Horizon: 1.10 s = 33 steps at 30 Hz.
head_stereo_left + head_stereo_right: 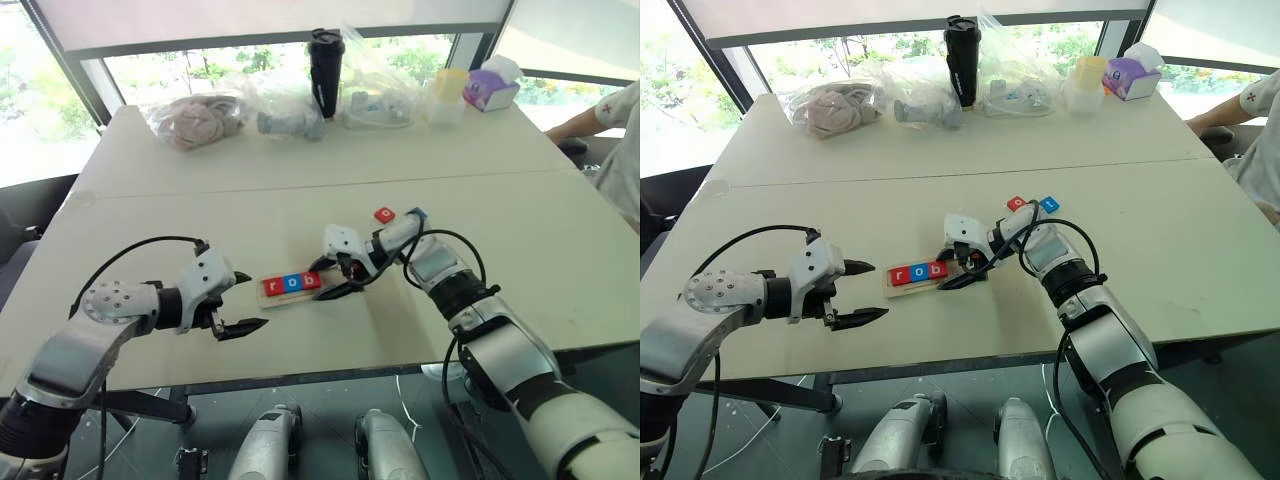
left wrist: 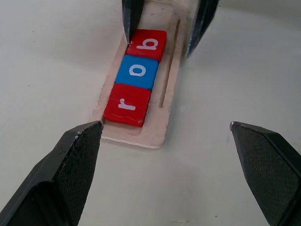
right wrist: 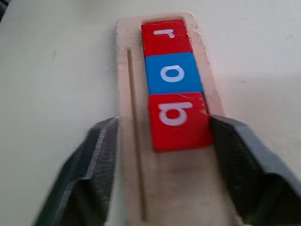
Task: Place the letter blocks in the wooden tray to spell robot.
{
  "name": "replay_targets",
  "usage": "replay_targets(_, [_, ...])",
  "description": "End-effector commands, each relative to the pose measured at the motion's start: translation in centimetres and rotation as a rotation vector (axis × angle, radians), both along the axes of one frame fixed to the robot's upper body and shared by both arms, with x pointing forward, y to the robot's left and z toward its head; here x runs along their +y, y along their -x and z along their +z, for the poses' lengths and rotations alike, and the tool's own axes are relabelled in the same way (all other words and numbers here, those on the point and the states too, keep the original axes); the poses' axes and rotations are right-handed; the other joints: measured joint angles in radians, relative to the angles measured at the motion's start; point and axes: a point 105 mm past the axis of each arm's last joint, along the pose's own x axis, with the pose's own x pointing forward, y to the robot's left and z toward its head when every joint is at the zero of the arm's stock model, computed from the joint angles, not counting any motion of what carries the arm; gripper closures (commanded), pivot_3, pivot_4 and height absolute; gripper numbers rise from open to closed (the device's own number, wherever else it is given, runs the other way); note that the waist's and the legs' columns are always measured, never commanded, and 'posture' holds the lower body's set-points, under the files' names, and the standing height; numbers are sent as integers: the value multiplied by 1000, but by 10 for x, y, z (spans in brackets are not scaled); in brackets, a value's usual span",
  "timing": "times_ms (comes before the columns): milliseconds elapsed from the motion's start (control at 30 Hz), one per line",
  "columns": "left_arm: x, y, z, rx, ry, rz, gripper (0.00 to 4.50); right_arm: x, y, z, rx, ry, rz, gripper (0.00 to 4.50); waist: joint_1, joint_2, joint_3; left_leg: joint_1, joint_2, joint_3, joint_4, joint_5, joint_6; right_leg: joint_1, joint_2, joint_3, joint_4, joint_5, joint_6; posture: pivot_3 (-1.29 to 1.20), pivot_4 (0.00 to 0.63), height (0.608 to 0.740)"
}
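The wooden tray lies on the table in front of me. In it lie three letter blocks in a row: a red r, a blue o and a red b. My right gripper is open at the tray's right end, its fingers straddling the b block, which lies flat in the tray. My left gripper hangs open and empty just left of the tray. Two more letter blocks, one red and one blue, lie on the table beyond my right wrist.
Along the table's far edge stand clear plastic bags, a black bottle, a pale cup and a purple tissue box. A person's arm rests at the far right corner.
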Motion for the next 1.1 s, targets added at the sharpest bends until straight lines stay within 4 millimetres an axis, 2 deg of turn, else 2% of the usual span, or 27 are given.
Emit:
replay_targets(33, [-4, -2, 7, -47, -5, -22, 0, 7, -4, 24, -46, -71, -7, 100, 1, 0, 0, 0, 0, 0, 0, 0, 0, 0, 0, 0, 0, 0, 0, 0, 150, 740])
replay_targets(100, [-4, -3, 7, -49, -6, -21, 0, 8, -5, 30, -51, -96, -14, 100, 2, 0, 0, 0, 0, 0, 0, 0, 0, 0, 0, 0, 0, 0, 0, 0, 150, 740])
replay_targets(200, [-4, -3, 6, -51, -7, -20, 0, 11, -6, 51, -84, -174, -45, 100, 2, 0, 0, 0, 0, 0, 0, 0, 0, -1, 0, 0, 0, 0, 0, 0, 150, 740])
replay_targets(333, [-3, -3, 7, -50, -5, -22, 0, 6, -2, 63, -113, -224, -76, 100, 3, 0, 0, 0, 0, 0, -1, 0, 0, -1, 0, 0, 0, 0, 0, 0, 150, 740])
replay_targets(467, [-3, -4, 7, -48, -8, -26, 0, -1, 5, 54, -175, -178, -75, 100, 6, 0, 0, 0, 0, 0, -1, 0, 0, -1, -1, 0, -1, -1, -1, 0, 150, 740])
replay_targets(600, [-2, -5, 9, -45, -4, -31, 0, 2, 10, 42, -201, -156, -51, 100, 3, 0, 0, 0, 0, 0, -1, 0, 0, 0, -1, 0, 0, -1, -2, 0, 150, 740])
replay_targets(733, [0, -3, 14, -34, 10, -35, 0, 5, 5, 31, -258, -125, -50, 100, 0, 0, 0, 0, 0, 0, -1, 0, 0, 0, -1, 0, 0, -1, -2, 0, 150, 740])
replay_targets(1100, [2, -3, 17, -33, 12, -16, 0, 5, -17, 26, -321, -108, -89, 100, 1, 0, 0, 0, 0, 0, -1, 0, 0, 0, 0, 0, -1, -1, -1, 0, 150, 740])
